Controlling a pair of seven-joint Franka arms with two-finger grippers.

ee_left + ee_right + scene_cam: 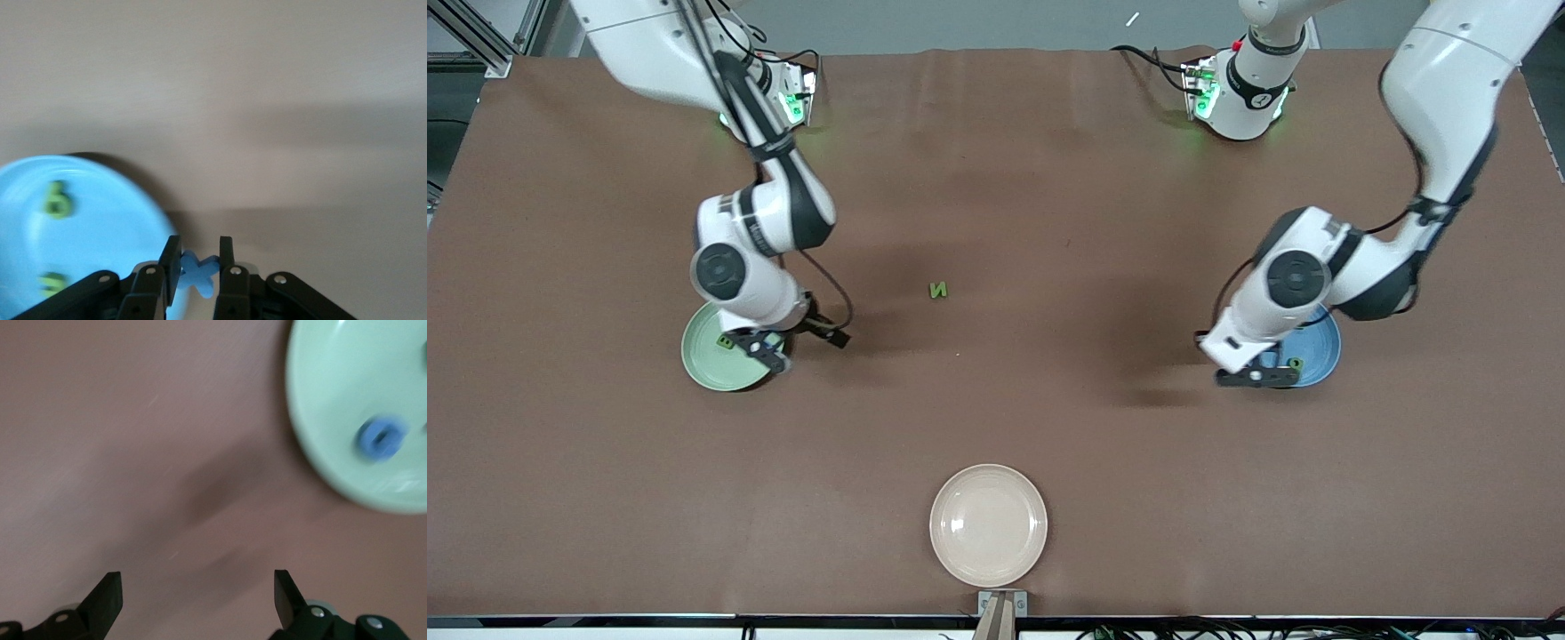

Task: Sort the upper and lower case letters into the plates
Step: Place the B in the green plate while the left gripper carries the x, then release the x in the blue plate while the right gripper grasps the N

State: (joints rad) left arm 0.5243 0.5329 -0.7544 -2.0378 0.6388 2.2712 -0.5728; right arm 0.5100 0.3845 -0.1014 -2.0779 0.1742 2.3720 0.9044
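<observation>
A: Letters first: the blue x sits pinched between the left gripper fingers, at the blue plate rim.
B: I'd carry it over the plate's middle, lower, then release. The right gripper?
A: Spread wide, empty, beside the mint plate. The green N lies mid-table, well apart.

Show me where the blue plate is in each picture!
Front view: the blue plate sits at the left arm's end of the table, partly hidden under that arm.
Left wrist view: it shows beside the left tool, which grips a blue x by the rim.
Right wrist view: not in it; only the mint plate shows.
Shared landmark: the brown table.
</observation>
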